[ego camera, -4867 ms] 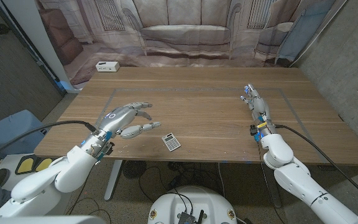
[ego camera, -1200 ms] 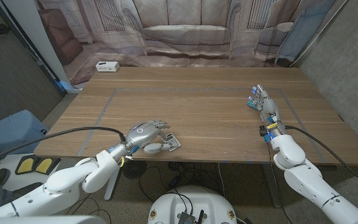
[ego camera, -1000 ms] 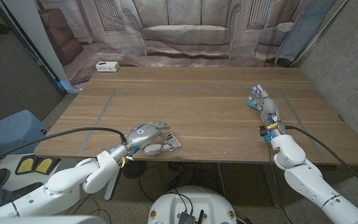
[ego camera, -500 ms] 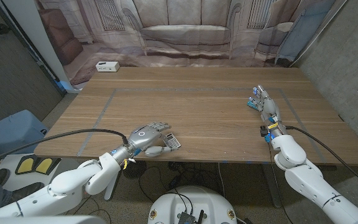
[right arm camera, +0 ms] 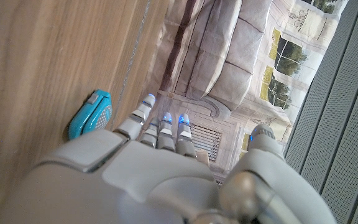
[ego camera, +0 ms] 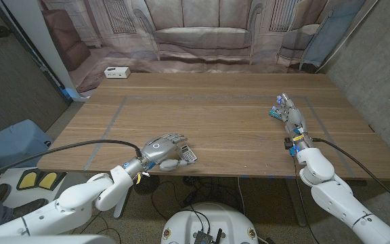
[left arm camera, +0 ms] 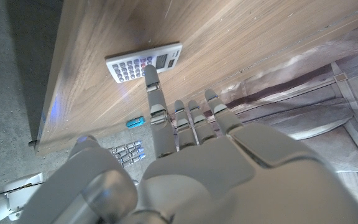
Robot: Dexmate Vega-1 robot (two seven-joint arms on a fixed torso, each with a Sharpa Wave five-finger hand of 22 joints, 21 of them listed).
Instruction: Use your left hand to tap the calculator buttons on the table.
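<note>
Tapping underway: left hand [left arm camera: 185, 162], empty, one finger extended onto calculator [left arm camera: 143, 62] keys; next, lift and press another.

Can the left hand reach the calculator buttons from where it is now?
Probably yes. The left hand is right at the calculator, and in the left wrist view one outstretched finger points onto the keypad with nothing in between. Actual contact with a button cannot be confirmed.
</note>
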